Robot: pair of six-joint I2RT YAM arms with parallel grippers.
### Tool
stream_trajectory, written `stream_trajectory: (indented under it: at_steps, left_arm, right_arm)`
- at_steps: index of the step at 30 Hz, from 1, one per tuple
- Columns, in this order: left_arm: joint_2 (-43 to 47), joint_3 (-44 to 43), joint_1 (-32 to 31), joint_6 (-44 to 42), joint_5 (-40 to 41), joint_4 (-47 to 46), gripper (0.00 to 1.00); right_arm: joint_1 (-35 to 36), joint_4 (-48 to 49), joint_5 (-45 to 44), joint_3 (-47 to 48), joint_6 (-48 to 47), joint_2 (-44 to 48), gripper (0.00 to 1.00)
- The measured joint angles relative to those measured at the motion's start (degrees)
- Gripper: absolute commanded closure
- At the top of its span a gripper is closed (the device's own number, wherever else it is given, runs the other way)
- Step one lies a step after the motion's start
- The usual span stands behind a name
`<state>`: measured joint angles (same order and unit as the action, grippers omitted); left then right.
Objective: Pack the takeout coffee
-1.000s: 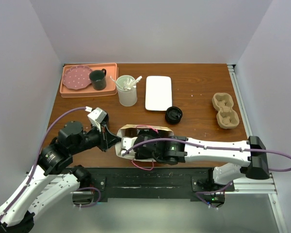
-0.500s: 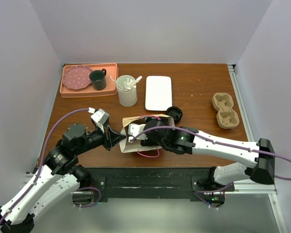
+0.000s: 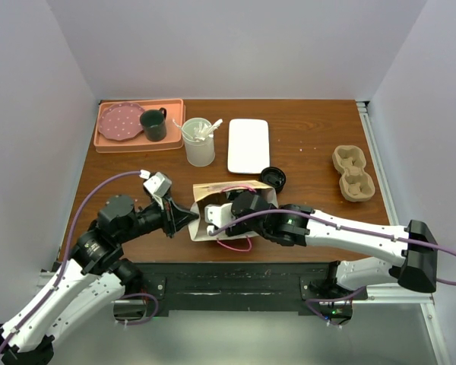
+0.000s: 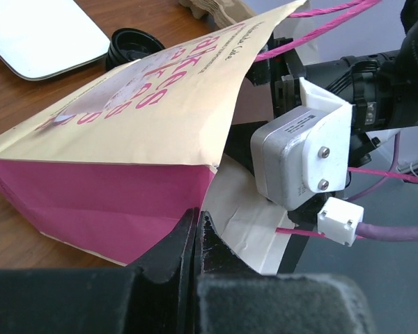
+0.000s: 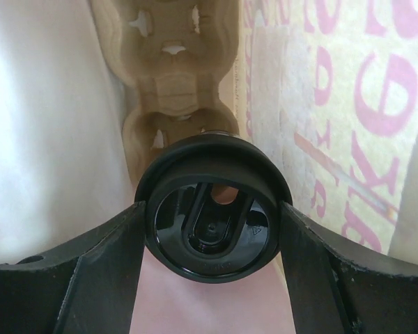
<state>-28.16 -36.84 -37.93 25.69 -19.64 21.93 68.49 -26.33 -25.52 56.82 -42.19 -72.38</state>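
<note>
Shifting away from worktop's near edge, bag [image 4: 118,132] stayed pinched in left pincer [image 4: 197,224]; right pincer [image 5: 210,240] clamped black lid [image 5: 210,156] inside.

Paper bag [image 4: 118,125], cream with pink lettering, is upright near the table's near edge. Black lid [image 5: 210,212] and pulp carrier [image 5: 171,83] are seen inside it.

bag [image 4: 125,111]: cream w/ pink lettering | lid [image 5: 212,233]: blk | carrier [image 5: 174,69]: tan | plate [image 3: 120,120]: pink, dotted
</note>
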Motion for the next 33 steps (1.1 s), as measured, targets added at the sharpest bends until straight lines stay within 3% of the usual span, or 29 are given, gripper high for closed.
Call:
stream_trajectory:
  at_steps: [9,33]
  left_arm:
    - [2.10,1.75,0.00,0.02,-3.02,-0.09,1.00]
    - [0.11,2.03,0.00,-1.46,-5.22,-0.07,1.00]
  right_arm:
    - [-0.87,1.53,5.70,-1.99,-2.01,-0.02,0.64]
    - [-3.04,3.43,8.00,-4.13,-3.41,-1.51,0.64]
